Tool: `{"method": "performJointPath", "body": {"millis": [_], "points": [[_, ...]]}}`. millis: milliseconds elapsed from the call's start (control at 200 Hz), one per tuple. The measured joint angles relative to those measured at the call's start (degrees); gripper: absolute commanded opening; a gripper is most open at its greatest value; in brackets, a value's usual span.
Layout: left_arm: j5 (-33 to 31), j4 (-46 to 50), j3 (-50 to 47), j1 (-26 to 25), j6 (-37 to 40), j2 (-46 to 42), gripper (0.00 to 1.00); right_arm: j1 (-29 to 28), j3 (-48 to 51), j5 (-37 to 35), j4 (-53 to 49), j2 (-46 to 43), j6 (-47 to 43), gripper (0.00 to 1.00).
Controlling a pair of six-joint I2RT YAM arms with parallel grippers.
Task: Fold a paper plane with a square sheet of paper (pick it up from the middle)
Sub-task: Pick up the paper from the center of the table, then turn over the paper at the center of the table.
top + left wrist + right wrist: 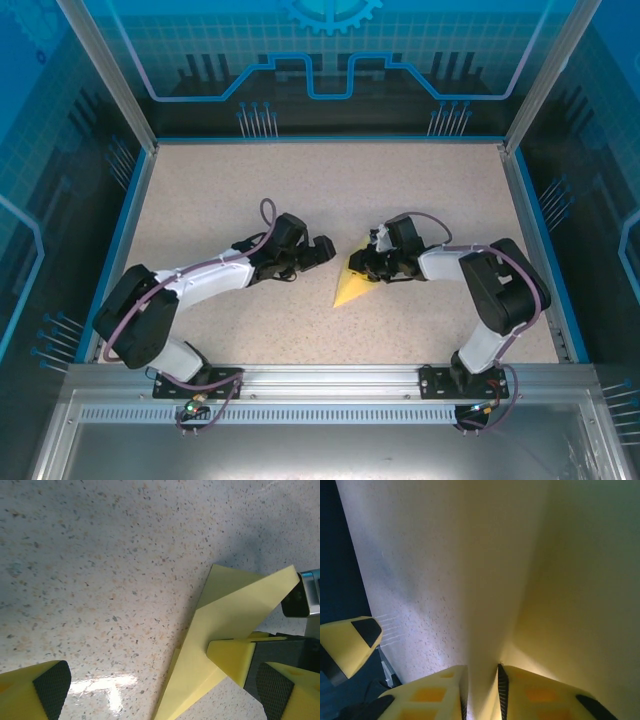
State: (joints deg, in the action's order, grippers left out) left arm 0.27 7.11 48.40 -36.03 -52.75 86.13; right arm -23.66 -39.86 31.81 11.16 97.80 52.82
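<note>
The speckled table (300, 190) carried the paper plane (350, 290), a pale yellow pointed wedge near its centre with its tip toward the arm bases. At the plane's wide far end, the right gripper (368, 264) had its fingers (440, 695) drawn nearly together, with the folded paper pinched between them. Just left of the plane, the left gripper (322, 250) stood fully spread and held nothing. Doing this step well probably meant a pinch set square on the crease. The left claw would then close low on the free edge without dragging or tearing it.

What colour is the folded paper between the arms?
The paper plane is plain pale yellow; left wrist view.
</note>
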Motion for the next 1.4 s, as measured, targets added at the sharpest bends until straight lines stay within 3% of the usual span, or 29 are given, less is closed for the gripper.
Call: {"method": "performJointPath", "body": {"millis": [175, 455, 765, 1020, 1140, 1285, 1400], "points": [[1.29, -0.07, -2.19, 1.49, -1.18, -2.43, 0.99, 0.02, 0.15, 0.00, 1.33, 0.33, 0.66, 0.06], [11.02, -3.63, -5.29, 4.94, -1.55, -6.56, 0.99, 2.93, -1.22, 4.26, 0.79, -6.62, 0.11, 0.05], [27.34, -20.55, -5.51, 5.51, -8.39, -6.16, 0.99, 7.26, -7.02, 15.58, 5.18, -10.29, 5.46, 0.07], [33.44, -30.62, -5.49, 5.42, -12.66, -1.36, 0.98, 7.19, -8.17, 20.39, 9.86, -10.43, 11.82, 0.08], [34.56, -33.83, -5.46, 5.40, -14.08, 0.74, 0.88, 7.08, -8.17, 21.49, 10.60, -10.43, 13.33, 0.08], [35.08, -36.94, -5.42, 5.40, -15.89, 2.03, 0.60, 7.06, -8.17, 22.23, 10.64, -10.43, 13.84, 0.09], [35.19, -38.38, -5.31, 5.33, -15.56, 2.03, 0.49, 7.04, -8.17, 22.69, 9.44, -10.29, 13.38, 0.09]]}}
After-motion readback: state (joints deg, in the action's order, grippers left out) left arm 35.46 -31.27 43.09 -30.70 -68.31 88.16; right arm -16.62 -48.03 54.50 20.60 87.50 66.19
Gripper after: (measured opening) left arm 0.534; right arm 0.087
